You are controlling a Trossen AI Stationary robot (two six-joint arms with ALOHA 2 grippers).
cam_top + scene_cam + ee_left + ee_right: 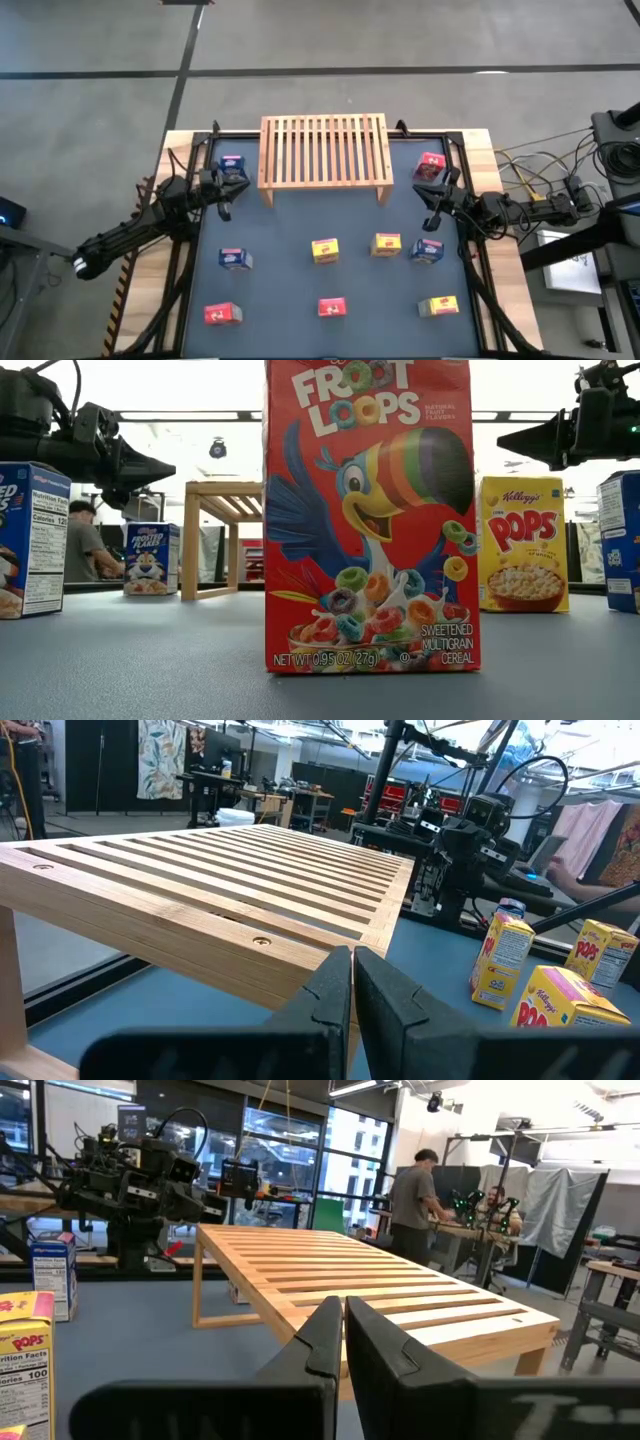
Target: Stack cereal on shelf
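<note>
The light-wood slatted shelf [325, 150] stands on its short legs at the far middle of the blue table top. Several small cereal boxes stand upright on the mat. A blue box [232, 166] is left of the shelf and a red box [430, 165] right of it. The others stand in two rows nearer the front, among them a yellow box [325, 250] and the red Froot Loops box [370, 515]. My left gripper [226, 196] hovers shut by the shelf's left end [200, 920]. By the shelf's right end, my right gripper [432, 205] also hovers shut. Neither holds anything.
A black frame [190, 230] runs along the table's sides, with wooden margins outside it. Cables [540, 180] lie off the right edge. People [415, 1190] work at benches in the room beyond the table. Open mat lies between the shelf and the rows of boxes.
</note>
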